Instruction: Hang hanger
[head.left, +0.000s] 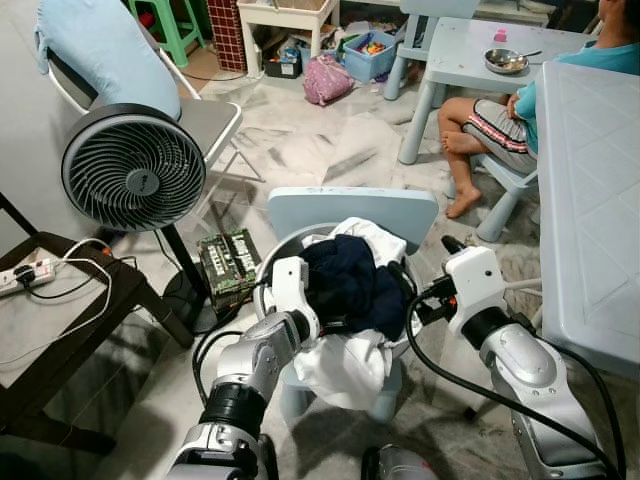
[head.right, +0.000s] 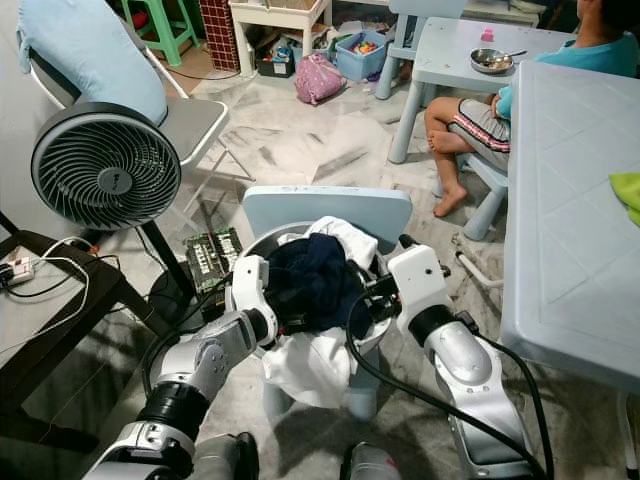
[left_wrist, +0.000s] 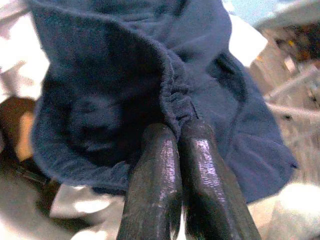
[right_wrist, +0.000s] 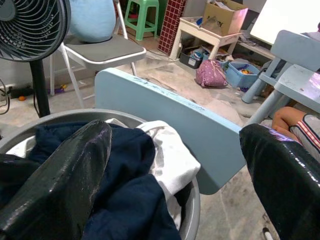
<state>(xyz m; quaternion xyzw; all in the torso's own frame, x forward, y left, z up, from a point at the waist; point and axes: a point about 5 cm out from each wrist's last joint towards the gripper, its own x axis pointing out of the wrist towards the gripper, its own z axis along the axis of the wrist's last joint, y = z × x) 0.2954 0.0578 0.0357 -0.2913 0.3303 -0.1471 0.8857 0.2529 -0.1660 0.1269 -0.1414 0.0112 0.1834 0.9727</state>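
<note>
A marbled stone floor spreads under everything, glossy and veined in grey. At the right runs a large pale-blue plastic counter with a quilted diamond pattern; a person sits on a small stool beyond it, bare legs tucked in. At the left stands a round black fan with a fine spiral grille on a thin pole, behind it a folding metal chair carrying a soft light-blue cushion.

In the middle, a small pale-blue plastic chair with a flat, rounded backrest holds a round grey basket, smooth-walled, heaped with laundry. On top lies a dark navy garment, thick and knitted with a ribbed, gathered hem; beneath it crumpled white cloth spills over the chair's front edge.

The left gripper sits at the basket's left rim, its glossy black jaws pressed together, pinching the ribbed hem of the navy garment. The right gripper hangs over the basket's right rim, jaws spread wide, one finger lying against the navy cloth.

No hanger can be made out among the clothes.
</note>
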